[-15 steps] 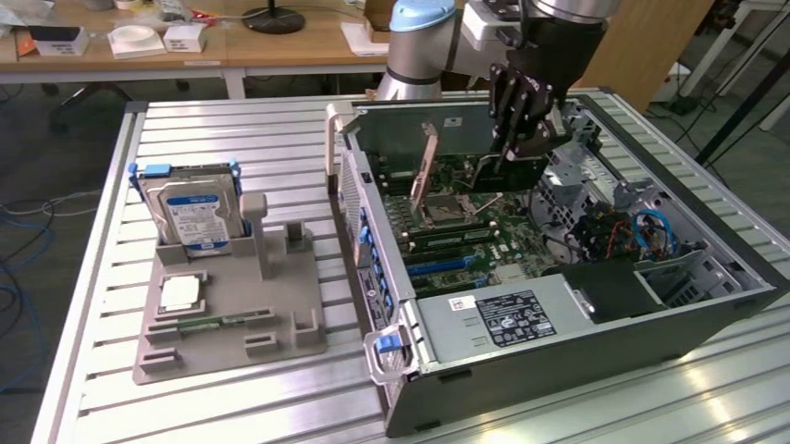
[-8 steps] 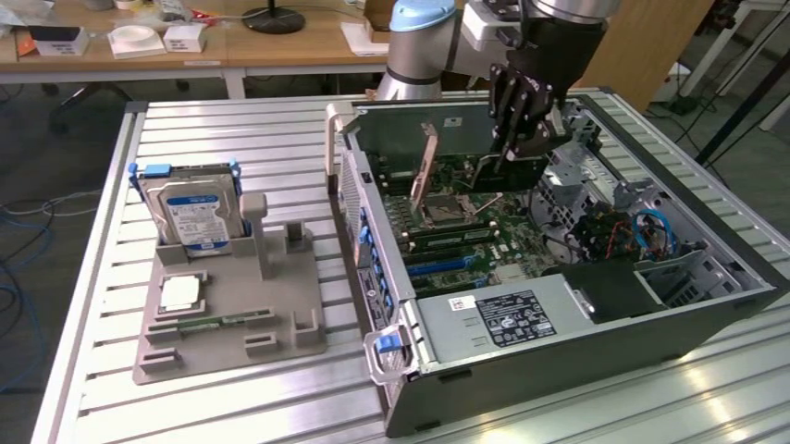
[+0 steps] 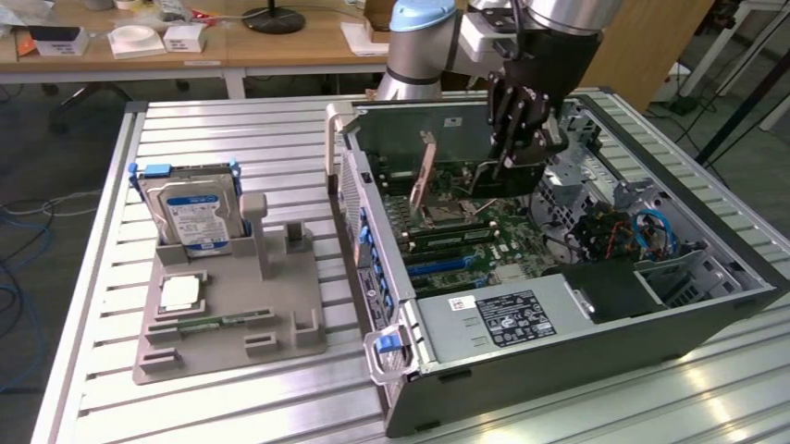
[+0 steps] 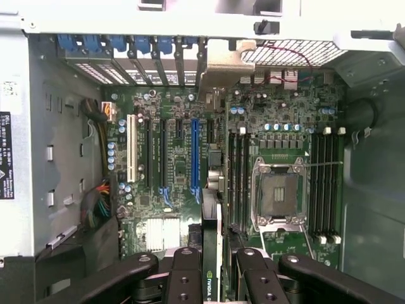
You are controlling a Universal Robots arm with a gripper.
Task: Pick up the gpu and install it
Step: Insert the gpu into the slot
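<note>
The jaws grip the gpu (image 3: pixel 413 125), holding it upright over the open computer case (image 3: pixel 593 370). The case sits on a silver ribbed bench (image 3: pixel 235 129). Wooden desks (image 3: pixel 296 42) stand behind. Blue cables (image 3: pixel 15 305) lie on the floor.

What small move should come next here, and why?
Probably a slight straight descent. The tool grips the thin black graphics card edge-down over the green motherboard inside the open black computer case, its silver bracket by the rear slot openings; whether it is seated cannot be told.
</note>
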